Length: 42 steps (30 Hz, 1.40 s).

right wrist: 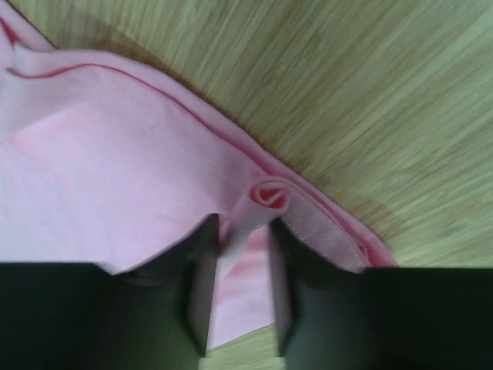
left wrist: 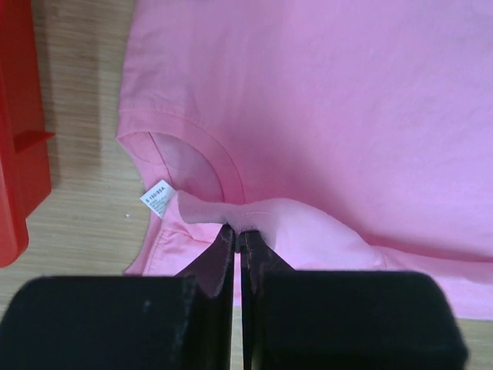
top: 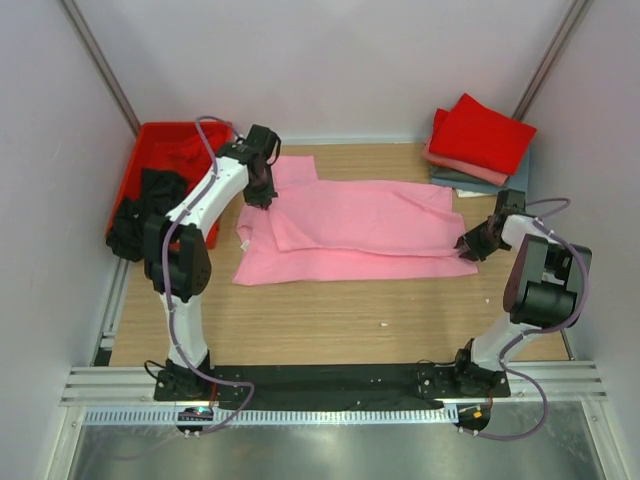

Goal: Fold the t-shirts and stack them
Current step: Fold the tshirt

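Left wrist shows a label (left wrist: 158, 198) (unreadable) — left gripper (left wrist: 237, 240), right gripper (right wrist: 243, 235) pinch pink t-shirt (left wrist: 323, 100).

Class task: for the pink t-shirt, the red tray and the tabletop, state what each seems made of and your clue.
The pink t-shirt is soft matte cloth, probably cotton knit: it folds, wrinkles, has a stitched collar and label. The red tray looks like rigid, slightly glossy plastic, with smooth moulded walls. The tabletop is matte wood or wood-look laminate, showing fine straight grain.
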{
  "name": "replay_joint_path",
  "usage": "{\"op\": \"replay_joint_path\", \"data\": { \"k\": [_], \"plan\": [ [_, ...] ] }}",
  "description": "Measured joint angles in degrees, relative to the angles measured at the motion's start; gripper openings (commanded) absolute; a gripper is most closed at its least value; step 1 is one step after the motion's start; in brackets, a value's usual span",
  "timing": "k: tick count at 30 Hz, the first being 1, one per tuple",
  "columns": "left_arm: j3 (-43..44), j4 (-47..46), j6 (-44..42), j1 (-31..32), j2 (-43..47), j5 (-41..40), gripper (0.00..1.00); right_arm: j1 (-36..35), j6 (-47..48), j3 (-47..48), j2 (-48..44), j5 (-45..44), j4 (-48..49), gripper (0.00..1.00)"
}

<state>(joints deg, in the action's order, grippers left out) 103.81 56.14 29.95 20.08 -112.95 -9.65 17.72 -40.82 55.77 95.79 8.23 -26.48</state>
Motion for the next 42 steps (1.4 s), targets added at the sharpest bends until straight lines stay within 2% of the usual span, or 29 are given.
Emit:
{"op": "replay_joint_path", "data": {
  "k": [2,3,5,6,9,12,13,16,21,24,27,32,37,42],
  "plan": [
    [2.8,0.9,-0.2,-0.3,-3.0,-0.6,0.0,0.0,-0.2,0.7,1.5,0.0,-0.2,0.61],
    [5.1,1.7,-0.2,-0.7,-5.1,-0.8,0.09,0.0,-0.2,1.5,1.9,0.5,-0.3,0.79],
    [10.6,3.6,-0.5,-1.4,-9.8,-0.9,0.24,-0.2,-0.3,4.0,2.5,0.3,-0.7,0.91],
    [14.8,5.2,-0.5,-1.9,-12.7,-0.9,0.4,-0.3,-0.2,5.4,2.6,-0.3,-0.9,0.97],
    [27.0,9.4,-0.5,-3.5,-20.5,-1.1,0.64,-0.3,0.2,10.1,2.6,-1.8,-2.8,1.0],
    [31.7,11.5,-0.2,-4.6,-22.2,-1.8,0.72,-0.6,1.2,13.0,0.6,-4.2,-3.4,1.0],
    [31.2,12.1,-0.1,-4.8,-21.2,-2.2,0.73,-0.8,1.6,12.9,-0.7,-5.1,-3.7,1.0],
    [22.1,10.8,-0.1,-4.5,-13.6,-3.5,0.72,-2.1,3.2,11.0,-7.7,-8.2,-4.5,1.0],
    [-4.2,4.2,1.4,-1.2,9.8,-4.6,0.7,-9.4,5.3,2.9,-20.8,-9.8,-3.5,0.98],
    [-19.5,-1.5,3.5,1.3,22.3,-3.0,0.69,-15.4,6.6,-2.3,-22.2,-9.7,-1.7,0.96],
    [-33.0,-7.3,6.2,2.0,28.9,-1.2,0.67,-18.1,8.1,-6.2,-19.9,-9.2,-1.2,0.95],
    [-47.4,-17.7,9.7,1.9,28.3,2.5,0.64,-17.8,9.8,-7.6,-13.4,-9.2,0.3,0.94],
    [-50.3,-26.0,12.2,2.0,24.5,3.9,0.6,-19.6,9.9,-8.2,-9.0,-9.7,3.6,0.94],
    [-52.5,-31.6,13.4,2.1,21.2,4.4,0.58,-21.4,9.2,-10.6,-9.5,-11.5,6.4,0.94]
  ]
}}
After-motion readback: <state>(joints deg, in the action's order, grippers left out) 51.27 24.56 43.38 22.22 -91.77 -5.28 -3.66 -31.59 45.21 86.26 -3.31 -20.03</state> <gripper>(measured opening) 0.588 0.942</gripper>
